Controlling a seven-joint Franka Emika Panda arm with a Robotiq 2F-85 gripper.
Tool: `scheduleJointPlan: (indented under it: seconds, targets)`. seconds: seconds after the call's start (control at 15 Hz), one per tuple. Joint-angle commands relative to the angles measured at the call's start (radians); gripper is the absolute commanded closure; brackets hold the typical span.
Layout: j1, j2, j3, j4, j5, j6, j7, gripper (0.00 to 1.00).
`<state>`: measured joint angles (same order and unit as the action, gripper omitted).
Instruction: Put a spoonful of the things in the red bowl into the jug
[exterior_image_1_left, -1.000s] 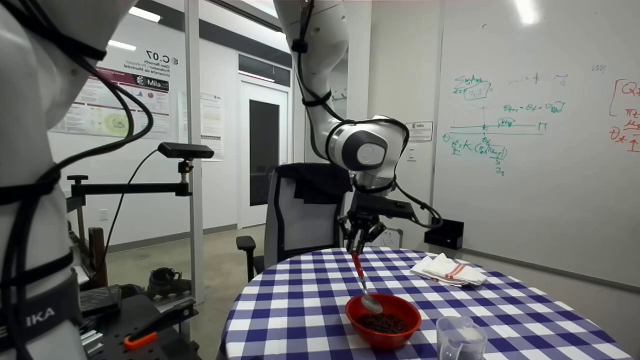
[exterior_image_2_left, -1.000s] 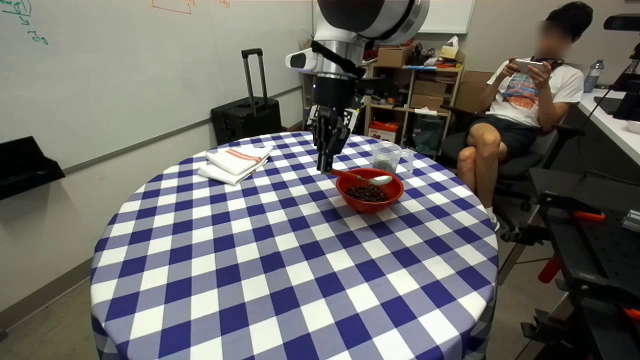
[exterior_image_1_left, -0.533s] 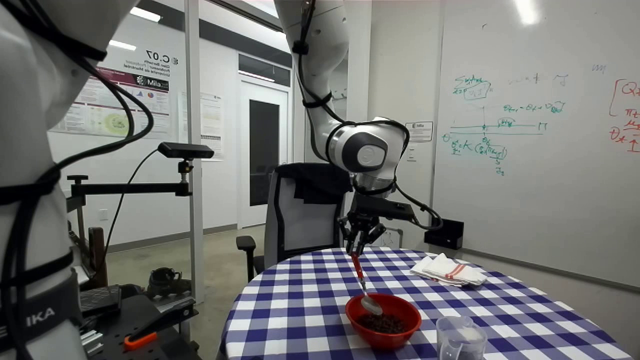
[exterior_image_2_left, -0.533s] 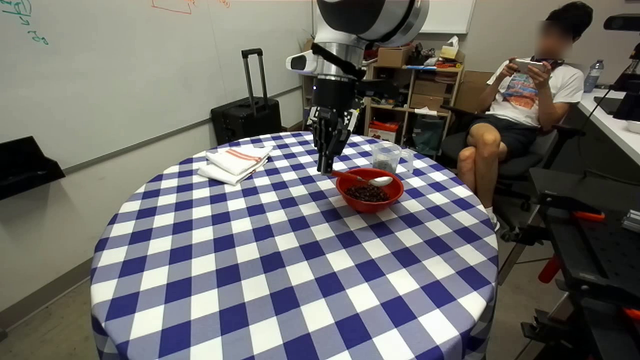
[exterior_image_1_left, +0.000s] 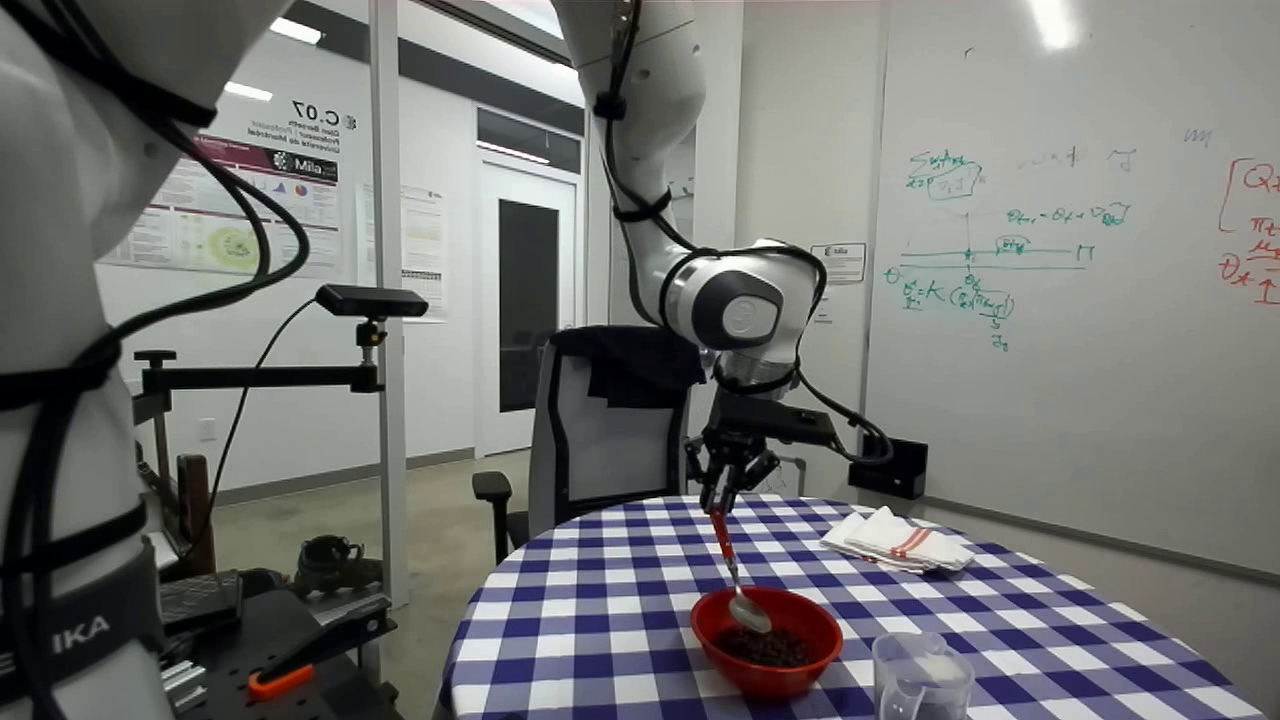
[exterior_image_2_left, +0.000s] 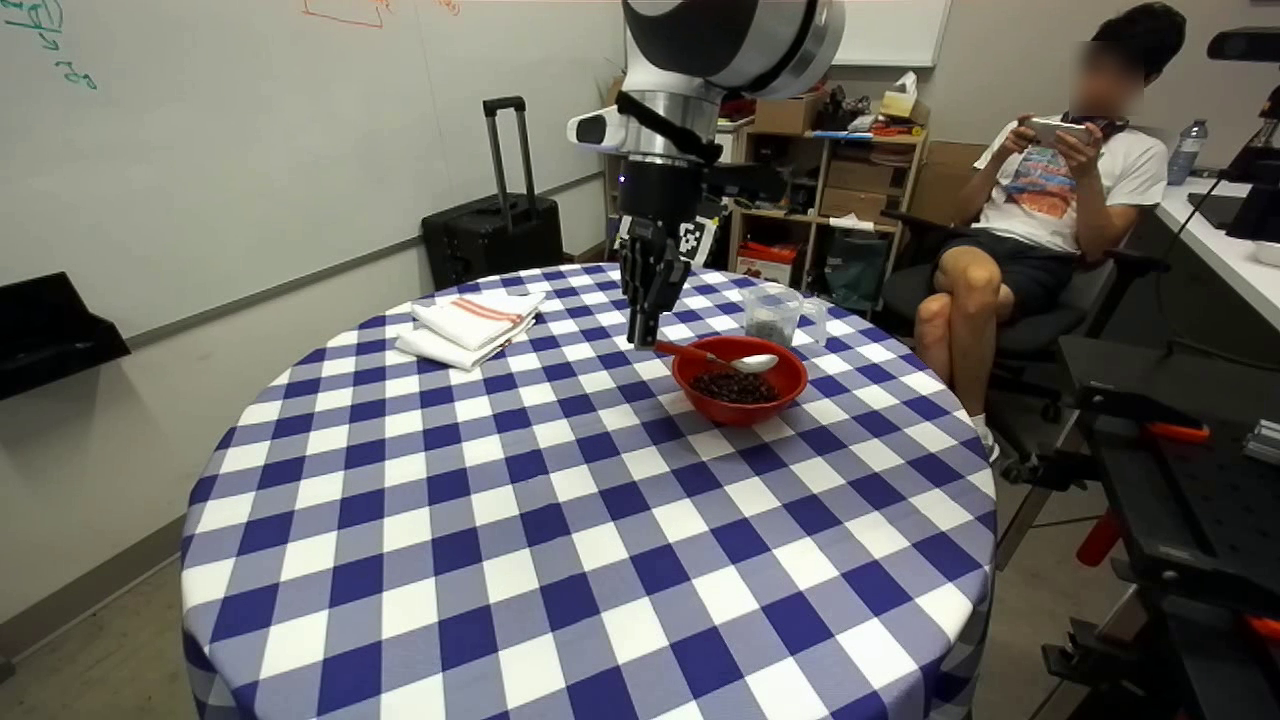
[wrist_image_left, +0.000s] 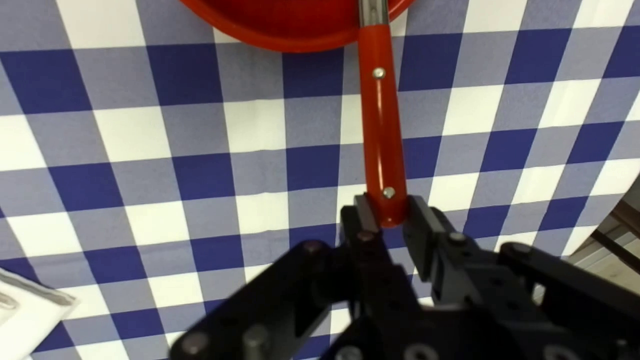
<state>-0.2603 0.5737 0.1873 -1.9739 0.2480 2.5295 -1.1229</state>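
Observation:
My gripper (exterior_image_1_left: 718, 500) is shut on the end of a spoon's red handle (wrist_image_left: 382, 125); the handle sits between both fingertips in the wrist view (wrist_image_left: 388, 212). The spoon's metal head (exterior_image_1_left: 750, 612) slopes down over the red bowl (exterior_image_1_left: 765, 684), and it also shows in an exterior view (exterior_image_2_left: 755, 364). The head looks bare and above the dark small pieces (exterior_image_2_left: 733, 388) in the bowl. In the wrist view only the bowl's near rim (wrist_image_left: 295, 42) shows; the spoon head is out of frame. The clear jug (exterior_image_1_left: 922, 672) stands beside the bowl; something dark lies low inside it in an exterior view (exterior_image_2_left: 772, 315).
A folded white cloth with red stripes (exterior_image_1_left: 900, 542) lies on the checkered table (exterior_image_2_left: 540, 520); its corner shows in the wrist view (wrist_image_left: 30, 310). An office chair (exterior_image_1_left: 612, 450) stands at the table's edge. A person (exterior_image_2_left: 1050, 190) sits beyond the table.
The gripper and spoon have shifted slightly, to the right in an exterior view with the chair and to the left in an exterior view with the person. The bowl, jug and cloth have not moved.

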Motion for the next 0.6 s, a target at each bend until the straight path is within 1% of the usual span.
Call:
scheduleJointPlan:
  seconds: [0.0,0.27,0.53]
  targets:
    - [0.007,0.051,-0.016,0.082,0.008,-0.044,0.049,0.95]
    - [-0.006,0.097,-0.012,0.147,0.015,-0.122,0.071,0.95]
    - [-0.041,0.139,0.013,0.216,0.048,-0.23,0.032,0.95]
